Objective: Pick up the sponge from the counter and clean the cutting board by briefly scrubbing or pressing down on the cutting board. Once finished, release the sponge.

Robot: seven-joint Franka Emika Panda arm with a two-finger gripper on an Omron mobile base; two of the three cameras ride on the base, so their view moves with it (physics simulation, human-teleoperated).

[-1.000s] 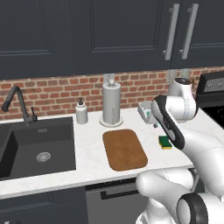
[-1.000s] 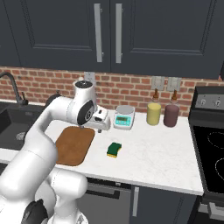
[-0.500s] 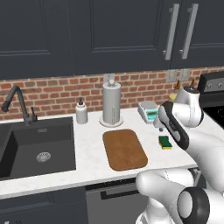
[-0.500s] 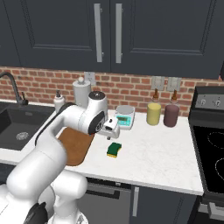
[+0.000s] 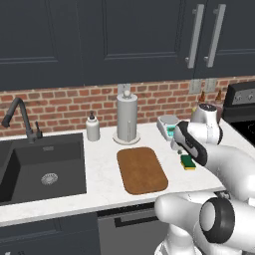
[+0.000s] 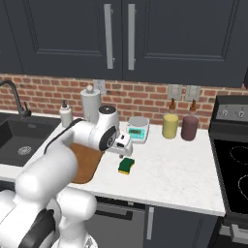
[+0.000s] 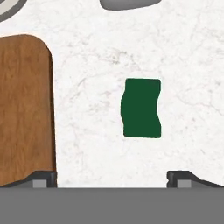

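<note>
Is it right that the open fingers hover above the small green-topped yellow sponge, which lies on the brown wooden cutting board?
Not quite. The small green-topped yellow sponge lies on the white marbled counter, beside the brown wooden cutting board and apart from it, as the hand view shows. The open fingers do hover above it.

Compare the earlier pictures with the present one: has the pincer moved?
Yes. In the right base view the pincer has come down and rightward from beside the cutting board, ending above the sponge.

White marbled counter w/ inset sink; on it: cutting board, sponge, scale, soap dispenser, paper-towel holder, two jars.
</note>
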